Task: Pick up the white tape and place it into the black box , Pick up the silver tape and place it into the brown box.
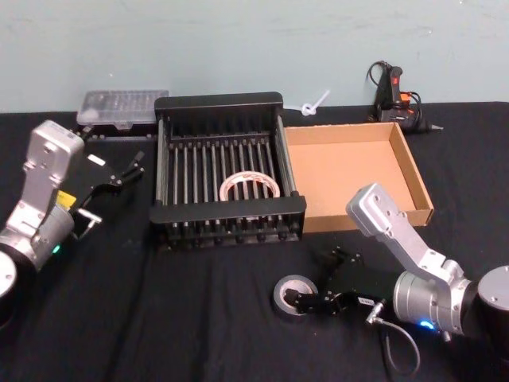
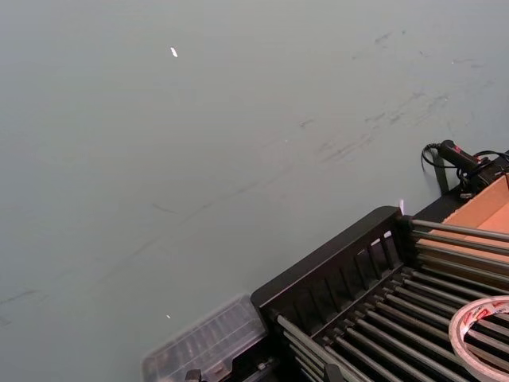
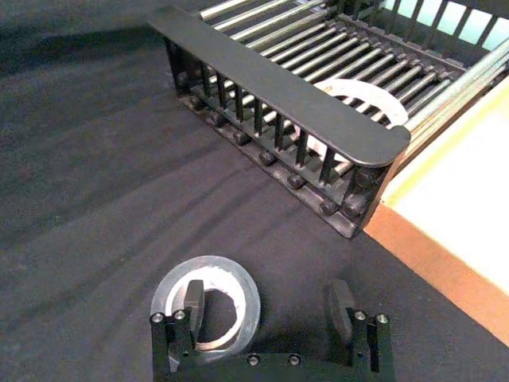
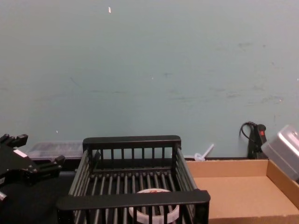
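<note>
**Right pincer straddles the rim of the silver tape**

The silver tape lies flat on the black-covered table, in front of the black box and well apart from it; the right pincer is low at the tape, with its fingers spread wide; in the right wrist view one finger stands inside the centre hole of the tape, and the other finger is outside the roll, beside it, so one side of the ring is between them but is not clamped.

The white tape lies flat on the barred bottom of the black box; the brown box stands just beside the black box on its right side.

The left pincer hangs to the left of the black box, its fingers parted and gripping nothing.
</note>
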`<state>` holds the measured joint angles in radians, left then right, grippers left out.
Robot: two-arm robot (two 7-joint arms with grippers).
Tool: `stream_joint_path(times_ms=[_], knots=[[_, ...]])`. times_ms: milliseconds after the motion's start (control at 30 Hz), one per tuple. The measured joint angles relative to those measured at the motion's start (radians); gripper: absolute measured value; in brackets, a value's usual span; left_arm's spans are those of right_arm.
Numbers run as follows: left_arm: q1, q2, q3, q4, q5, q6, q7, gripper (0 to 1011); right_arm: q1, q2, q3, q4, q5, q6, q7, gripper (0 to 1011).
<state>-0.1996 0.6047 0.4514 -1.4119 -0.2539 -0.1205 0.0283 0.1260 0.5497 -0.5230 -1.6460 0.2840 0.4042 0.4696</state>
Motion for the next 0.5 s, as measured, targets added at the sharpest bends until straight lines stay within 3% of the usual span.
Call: stream_joint_path(times_ms=[500], knots=[[0.0, 0.0, 0.0, 0.0, 0.0, 0.0, 0.0, 1001, 0.002, -0.005, 0.002, 0.006, -0.001, 0.007, 0.0, 1000]])
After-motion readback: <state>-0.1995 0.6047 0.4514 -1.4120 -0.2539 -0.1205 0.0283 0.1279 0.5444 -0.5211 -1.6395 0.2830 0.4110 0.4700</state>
